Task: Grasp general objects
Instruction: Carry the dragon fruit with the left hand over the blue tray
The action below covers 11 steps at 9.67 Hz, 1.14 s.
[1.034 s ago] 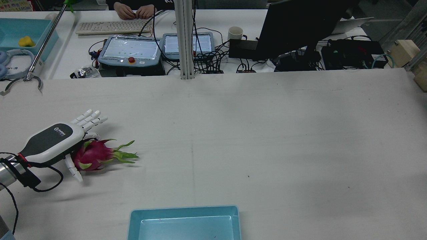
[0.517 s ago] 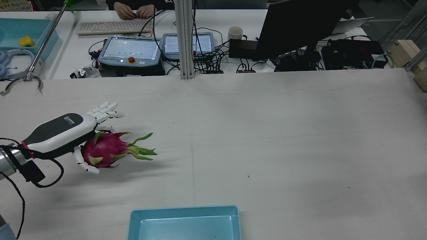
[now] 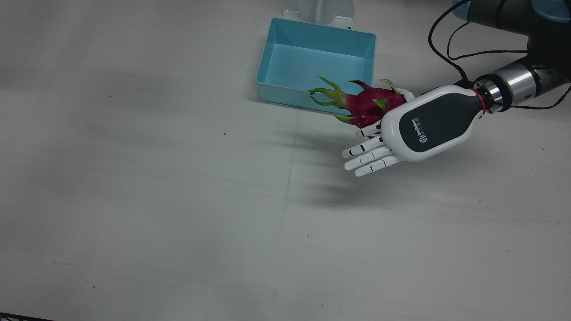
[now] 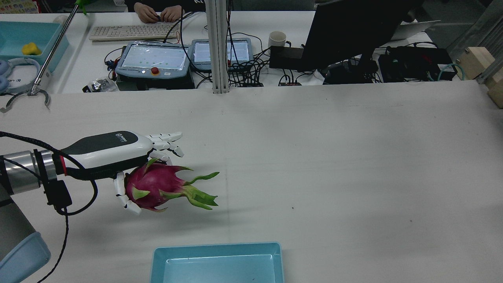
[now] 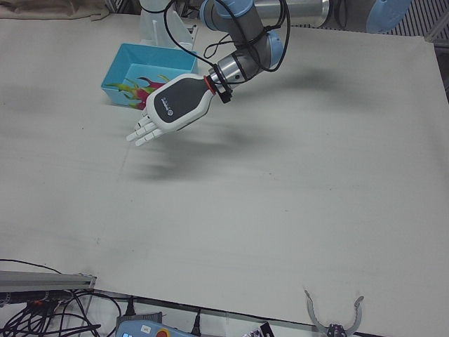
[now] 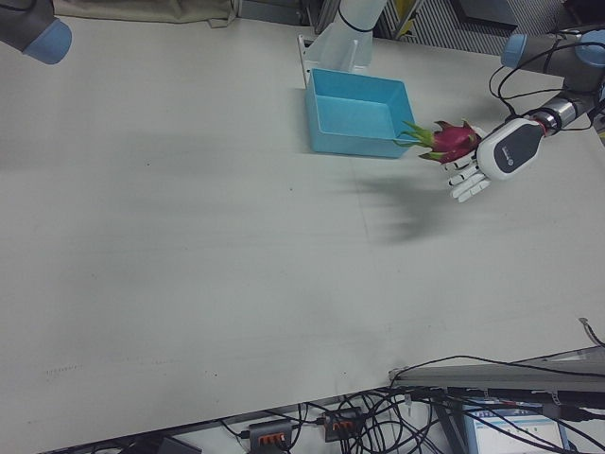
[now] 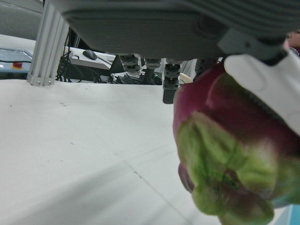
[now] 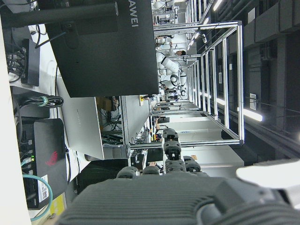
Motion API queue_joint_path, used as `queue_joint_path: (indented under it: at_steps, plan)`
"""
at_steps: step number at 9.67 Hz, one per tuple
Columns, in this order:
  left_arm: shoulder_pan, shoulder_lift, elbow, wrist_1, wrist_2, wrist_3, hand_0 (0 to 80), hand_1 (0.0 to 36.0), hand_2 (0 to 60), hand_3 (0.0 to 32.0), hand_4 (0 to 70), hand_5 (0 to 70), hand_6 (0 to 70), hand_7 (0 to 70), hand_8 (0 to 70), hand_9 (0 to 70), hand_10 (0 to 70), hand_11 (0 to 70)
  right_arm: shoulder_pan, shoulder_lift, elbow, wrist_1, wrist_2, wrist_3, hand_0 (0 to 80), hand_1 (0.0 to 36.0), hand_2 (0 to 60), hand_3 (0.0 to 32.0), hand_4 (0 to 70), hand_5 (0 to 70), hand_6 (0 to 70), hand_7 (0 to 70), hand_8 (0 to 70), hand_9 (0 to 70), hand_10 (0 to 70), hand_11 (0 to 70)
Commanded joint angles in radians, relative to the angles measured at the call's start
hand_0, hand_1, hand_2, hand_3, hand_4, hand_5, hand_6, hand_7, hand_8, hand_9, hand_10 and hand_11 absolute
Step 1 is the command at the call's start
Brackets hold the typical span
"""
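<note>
Left hand (image 4: 114,151) grips dragon fruit (image 4: 157,188), lifted clear of the surface (image 4: 334,157).
Fruit's long axis roughly level; green leaf tips point away from the palm, near the blue tray (image 3: 272,58). Right hand fingers: open.

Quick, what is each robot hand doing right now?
Left robot hand: shut on the dragon fruit, lifted off the table.
Right robot hand: open, holding nothing; cannot tell whether it is moving.

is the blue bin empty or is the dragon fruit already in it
Empty. The blue bin holds nothing; the dragon fruit is in the left hand, above the table beside it.
</note>
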Motion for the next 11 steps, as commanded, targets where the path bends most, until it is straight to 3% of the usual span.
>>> queue_joint_path:
  at_steps: [1,3,6,7,8,9,10,11]
  plan:
    - [0.044,-0.013,-0.080,0.083,0.087,-0.111,51.5,36.0,60.0,0.0,70.0,53.2,8.2,28.8,0.6,4.3,4.6,8.2,0.000,0.000,0.000,0.001,0.000,0.000,0.0,0.0,0.0,0.0,0.0,0.0,0.0,0.0,0.0,0.0,0.0,0.0]
    - [0.125,-0.013,-0.112,0.149,0.090,-0.126,53.0,36.0,60.0,0.0,70.0,53.4,7.5,28.0,0.5,4.2,3.7,7.1,0.000,0.000,0.000,-0.001,0.000,0.000,0.0,0.0,0.0,0.0,0.0,0.0,0.0,0.0,0.0,0.0,0.0,0.0]
    - [0.191,-0.010,-0.112,0.123,0.116,-0.213,54.5,36.0,60.0,0.0,70.0,53.5,7.7,28.5,0.5,4.3,4.5,8.2,0.000,0.000,0.000,-0.001,0.000,0.000,0.0,0.0,0.0,0.0,0.0,0.0,0.0,0.0,0.0,0.0,0.0,0.0]
    - [0.202,-0.004,-0.112,0.117,0.118,-0.214,54.7,32.7,60.0,0.0,70.0,50.4,6.2,26.2,0.2,3.8,3.3,6.2,0.000,0.000,0.000,-0.001,0.000,0.000,0.0,0.0,0.0,0.0,0.0,0.0,0.0,0.0,0.0,0.0,0.0,0.0]
    - [0.224,0.002,-0.109,0.107,0.116,-0.215,48.7,10.3,8.9,0.0,64.8,41.2,3.2,21.2,0.1,2.8,0.0,0.0,0.000,0.000,0.000,0.000,0.000,0.000,0.0,0.0,0.0,0.0,0.0,0.0,0.0,0.0,0.0,0.0,0.0,0.0]
    - [0.245,0.002,-0.109,0.106,0.115,-0.218,46.3,0.9,0.0,0.0,41.2,22.9,0.2,16.3,0.0,1.8,0.0,0.0,0.000,0.000,0.000,0.001,0.000,0.000,0.0,0.0,0.0,0.0,0.0,0.0,0.0,0.0,0.0,0.0,0.0,0.0]
    - [0.248,0.004,-0.109,0.097,0.113,-0.220,42.9,0.0,0.0,0.0,14.3,4.6,0.0,9.5,0.0,0.5,0.0,0.0,0.000,0.000,0.000,0.001,0.001,0.000,0.0,0.0,0.0,0.0,0.0,0.0,0.0,0.0,0.0,0.0,0.0,0.0]
    - [0.248,0.004,-0.109,0.093,0.112,-0.220,42.0,0.0,0.0,8.0,0.0,0.3,0.0,6.1,0.0,0.0,0.0,0.0,0.000,0.000,0.000,-0.001,0.000,0.000,0.0,0.0,0.0,0.0,0.0,0.0,0.0,0.0,0.0,0.0,0.0,0.0]
